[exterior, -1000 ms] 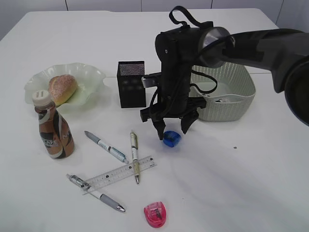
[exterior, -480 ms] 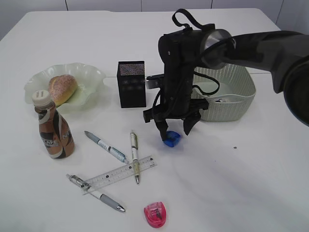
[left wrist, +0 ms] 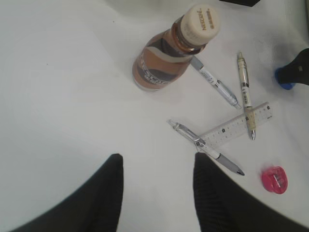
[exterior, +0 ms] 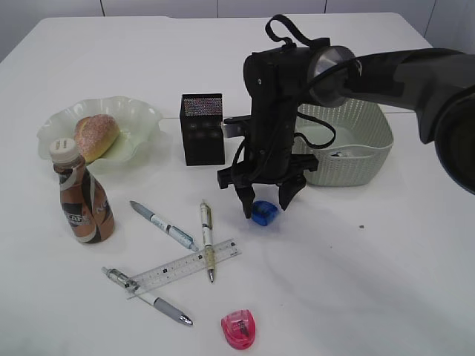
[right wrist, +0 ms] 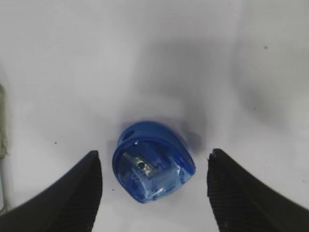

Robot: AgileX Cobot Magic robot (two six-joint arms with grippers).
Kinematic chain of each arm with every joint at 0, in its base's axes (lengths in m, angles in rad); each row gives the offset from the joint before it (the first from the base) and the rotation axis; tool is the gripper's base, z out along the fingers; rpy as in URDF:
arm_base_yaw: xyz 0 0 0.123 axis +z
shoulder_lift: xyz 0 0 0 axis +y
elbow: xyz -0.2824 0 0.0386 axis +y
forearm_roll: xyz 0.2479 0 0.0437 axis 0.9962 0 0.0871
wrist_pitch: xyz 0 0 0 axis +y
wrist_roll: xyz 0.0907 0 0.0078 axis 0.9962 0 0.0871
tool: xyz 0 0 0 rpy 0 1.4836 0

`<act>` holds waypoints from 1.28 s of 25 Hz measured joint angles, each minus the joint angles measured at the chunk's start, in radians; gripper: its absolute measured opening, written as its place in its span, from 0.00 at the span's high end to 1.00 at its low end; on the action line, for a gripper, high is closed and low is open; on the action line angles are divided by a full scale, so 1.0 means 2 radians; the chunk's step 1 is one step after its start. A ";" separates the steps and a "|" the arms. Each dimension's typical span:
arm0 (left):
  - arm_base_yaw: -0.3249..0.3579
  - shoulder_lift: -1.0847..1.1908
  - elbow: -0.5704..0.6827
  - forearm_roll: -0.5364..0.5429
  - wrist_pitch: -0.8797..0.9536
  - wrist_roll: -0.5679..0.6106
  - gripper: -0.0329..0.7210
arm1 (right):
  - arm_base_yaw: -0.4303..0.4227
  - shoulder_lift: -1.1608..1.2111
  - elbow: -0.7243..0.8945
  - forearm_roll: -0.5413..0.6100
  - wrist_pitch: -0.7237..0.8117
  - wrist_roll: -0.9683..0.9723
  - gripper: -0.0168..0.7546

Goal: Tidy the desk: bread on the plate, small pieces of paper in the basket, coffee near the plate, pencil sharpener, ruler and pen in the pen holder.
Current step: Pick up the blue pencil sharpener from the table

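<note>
A blue pencil sharpener (exterior: 264,213) (right wrist: 153,166) lies on the white table in front of the basket. My right gripper (exterior: 265,207) (right wrist: 153,162) is open, with its jaws down on either side of the sharpener and gaps on both sides. My left gripper (left wrist: 158,162) is open and empty above bare table, out of the exterior view. A pink sharpener (exterior: 240,328) (left wrist: 274,179), a clear ruler (exterior: 185,267) (left wrist: 236,128) and three pens (exterior: 162,225) lie at the front. The black pen holder (exterior: 202,128) stands behind them.
Bread (exterior: 96,136) lies on the pale green plate (exterior: 141,119) at the left. The coffee bottle (exterior: 82,196) (left wrist: 174,53) stands in front of the plate. The white woven basket (exterior: 356,141) is at the right, behind the right arm.
My right gripper has come down slightly and stays low, open around the blue sharpener. Nothing else has moved.
</note>
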 joint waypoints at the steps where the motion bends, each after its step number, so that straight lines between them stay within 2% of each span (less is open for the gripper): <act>1: 0.000 0.000 0.000 0.000 0.000 0.000 0.49 | 0.000 0.000 0.000 0.000 0.000 0.000 0.33; 12: 0.000 0.000 0.000 0.000 -0.002 0.000 0.49 | 0.000 0.012 -0.001 0.001 0.000 0.000 0.33; 14: 0.000 0.000 0.000 0.000 -0.002 0.000 0.49 | 0.000 0.012 -0.001 0.002 0.000 0.000 0.36; 17: 0.000 0.000 0.000 0.000 -0.002 0.000 0.49 | 0.000 0.012 -0.001 0.003 0.000 0.000 0.47; 19: 0.000 0.000 0.000 0.000 -0.002 0.000 0.49 | 0.000 0.012 -0.001 0.004 0.000 0.000 0.48; 27: 0.000 0.000 0.000 0.000 -0.002 0.000 0.49 | 0.000 0.012 -0.004 0.004 0.000 -0.001 0.49; 32: 0.000 0.000 0.000 0.000 -0.002 0.000 0.50 | 0.000 0.012 -0.056 0.007 0.000 -0.004 0.49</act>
